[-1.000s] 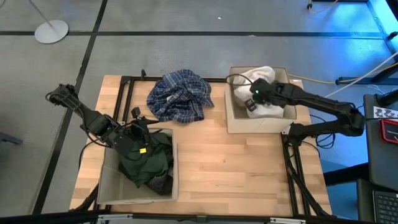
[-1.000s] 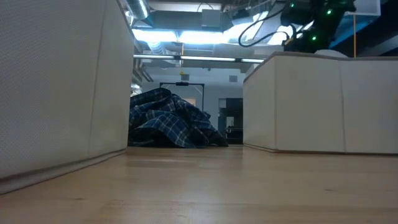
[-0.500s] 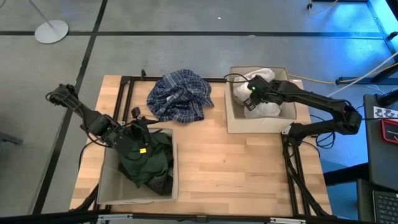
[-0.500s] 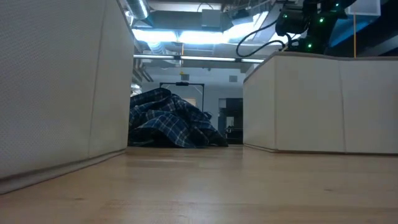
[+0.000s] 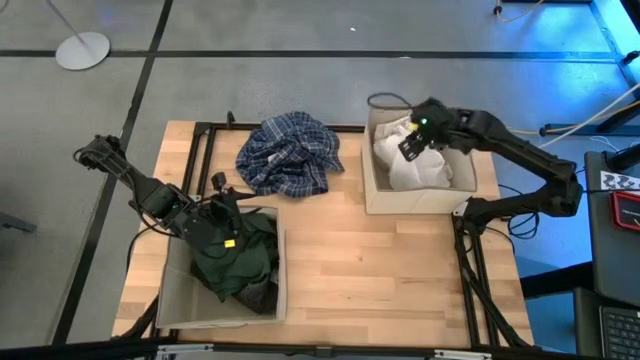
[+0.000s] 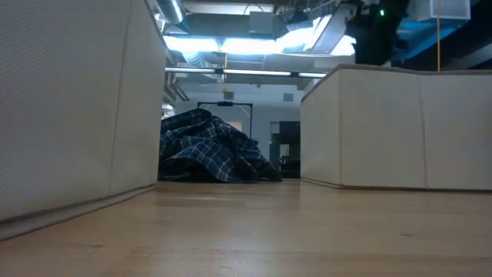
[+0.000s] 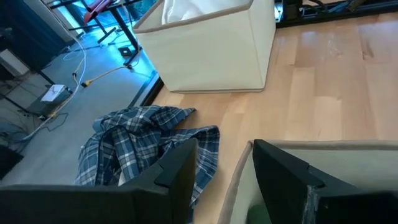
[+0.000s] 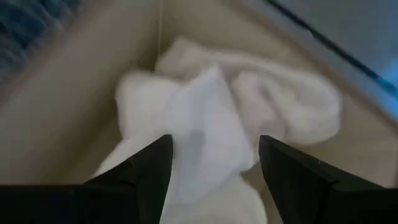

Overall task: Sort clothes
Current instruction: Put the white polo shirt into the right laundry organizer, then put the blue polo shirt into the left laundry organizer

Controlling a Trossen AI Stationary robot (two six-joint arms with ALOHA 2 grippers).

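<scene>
- Right gripper (image 5: 413, 141) hangs over the beige bin (image 5: 372, 195) at the worktop's (image 5: 380, 270) far right corner; jaws spread wide w/ nothing between them
- White piece (image 5: 415, 168) lies bunched inside that bin, right under the gripper; in the right wrist view it shows betw. the two dark fingers (image 8: 146, 171), not pinched
- Plaid shirt (image 5: 290, 152) is crumpled in a heap on the worktop at the middle of the far edge, just beside the right bin, outside both bins
- Left gripper (image 5: 225, 200) sits at the far rim of the 2nd bin (image 5: 283, 275) at the near left corner; jaws partly apart, empty as far as the left wrist view shows
- Dark green piece (image 5: 235, 258) fills that left bin; dark grey-black piece (image 5: 262, 295) peeks out under it toward the near side
- Low view: plaid shirt seen betw. the two bin walls
</scene>
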